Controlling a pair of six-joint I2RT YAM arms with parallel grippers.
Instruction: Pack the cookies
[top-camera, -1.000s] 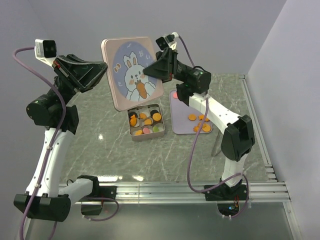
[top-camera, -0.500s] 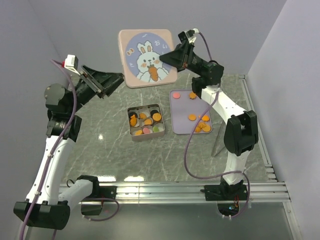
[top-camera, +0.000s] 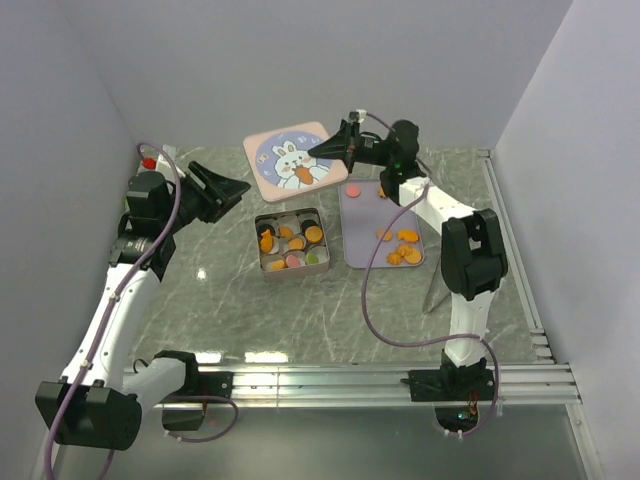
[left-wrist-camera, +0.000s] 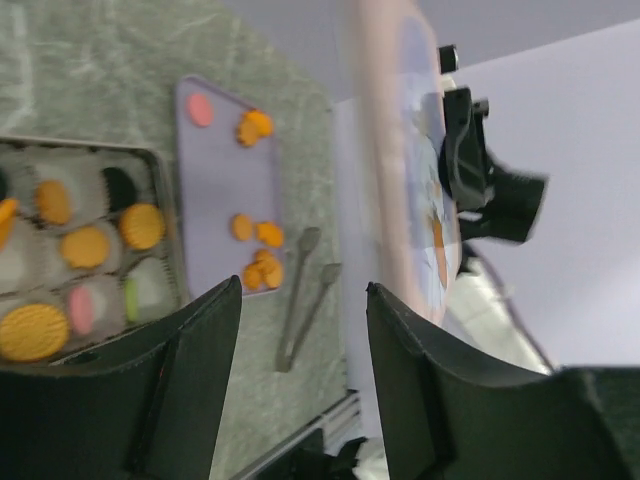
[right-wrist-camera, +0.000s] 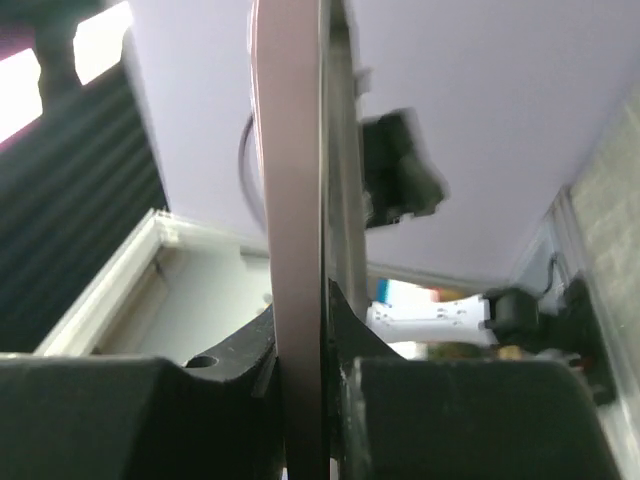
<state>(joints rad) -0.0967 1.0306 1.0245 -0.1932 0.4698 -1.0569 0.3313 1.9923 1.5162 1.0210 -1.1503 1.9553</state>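
1. Starting at the left, we see the left pincer hanging above the grey-green marbled surface, its jaws spread apart with nothing between them.
2. To its right, the square silver tin with compartments sits on the surface. Some of the small flat cookies lie in its compartments: orange rounds, with pink, green and black ones.
3. Behind the tin, we find the pink square lid with a rabbit picture held tilted, off the surface.
4. The right pincer is clamped on the lid's right edge, and our right wrist view shows that pink edge pinched between both jaws.
5. The lavender rectangular tray lies just right of the tin. It carries more cookies, mostly orange, clustered toward its near end, with a pink one at the far end.
6. Thin metal tongs lie on the surface right of the tray.
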